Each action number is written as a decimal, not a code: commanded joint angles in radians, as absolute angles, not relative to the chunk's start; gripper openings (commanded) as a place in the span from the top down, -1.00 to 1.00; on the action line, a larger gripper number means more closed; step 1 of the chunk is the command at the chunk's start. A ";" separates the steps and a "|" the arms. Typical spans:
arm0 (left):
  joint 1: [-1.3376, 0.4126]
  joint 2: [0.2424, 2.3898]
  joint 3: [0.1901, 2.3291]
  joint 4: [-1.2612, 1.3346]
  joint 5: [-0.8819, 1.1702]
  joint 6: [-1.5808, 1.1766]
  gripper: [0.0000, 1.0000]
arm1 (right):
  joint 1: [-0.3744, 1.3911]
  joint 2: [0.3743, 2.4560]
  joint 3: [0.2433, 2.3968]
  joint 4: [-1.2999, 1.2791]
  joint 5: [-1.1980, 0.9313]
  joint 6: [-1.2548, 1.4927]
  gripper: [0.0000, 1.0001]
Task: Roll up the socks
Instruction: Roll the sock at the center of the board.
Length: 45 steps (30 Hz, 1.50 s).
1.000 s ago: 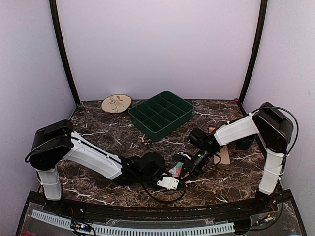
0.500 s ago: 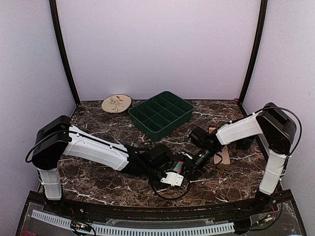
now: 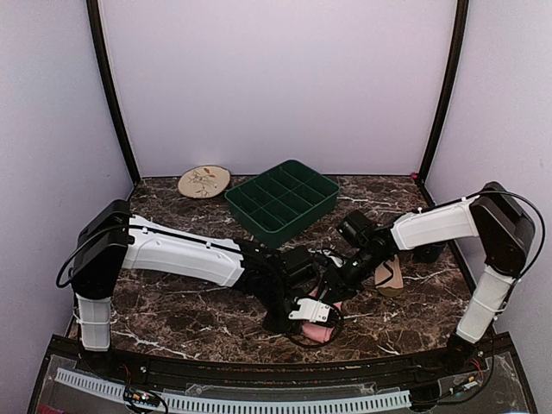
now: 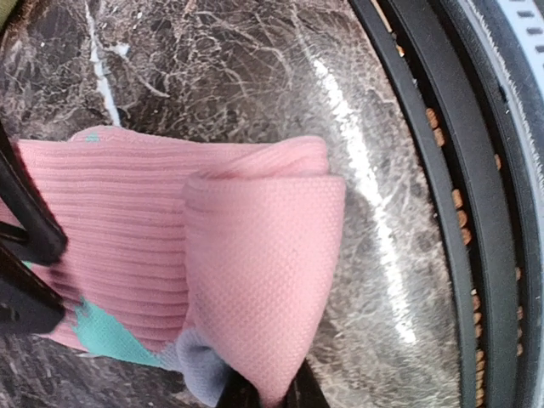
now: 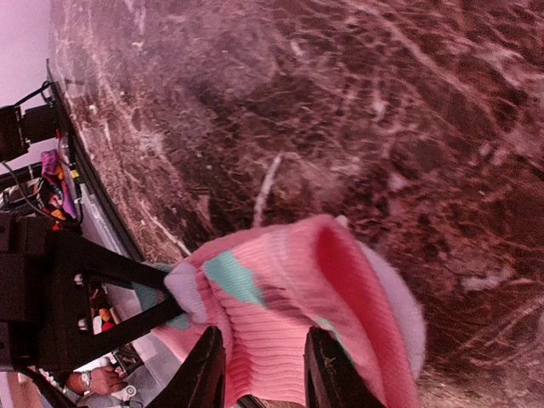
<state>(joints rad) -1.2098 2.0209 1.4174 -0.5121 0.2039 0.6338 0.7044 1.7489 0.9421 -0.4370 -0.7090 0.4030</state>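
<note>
The pink sock [image 4: 255, 255], with mint patches and a grey-blue tip, lies partly folded over itself near the table's front edge; it also shows in the top view [image 3: 322, 332]. My left gripper [image 4: 259, 393] is shut on its folded end, low over the table [image 3: 312, 312]. My right gripper [image 5: 263, 374] is part open at the sock's ribbed part; in the top view it is right of the left gripper [image 3: 339, 282]. The tan sock [image 3: 390, 278] lies flat to the right, apart from both grippers.
A green compartment tray [image 3: 283, 200] stands at the back centre. A round beige plate [image 3: 204, 181] lies at the back left. The black front rail [image 4: 476, 204] runs close beside the sock. Both arms meet over the front centre.
The left gripper has moved slightly toward the front edge with the pink sock. The left arm has stretched out further. The sock is now folded over on itself.
</note>
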 commanded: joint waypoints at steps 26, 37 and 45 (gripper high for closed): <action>-1.089 2.310 1.711 -0.893 0.553 0.432 1.00 | 0.857 1.084 0.661 -0.437 0.110 0.588 0.37; -0.978 2.388 1.804 -0.925 0.590 0.421 1.00 | 1.065 1.022 0.645 -0.473 0.251 0.594 0.36; -0.974 2.412 1.813 -0.933 0.651 0.422 1.00 | 1.243 1.032 0.673 -0.531 0.354 0.601 0.37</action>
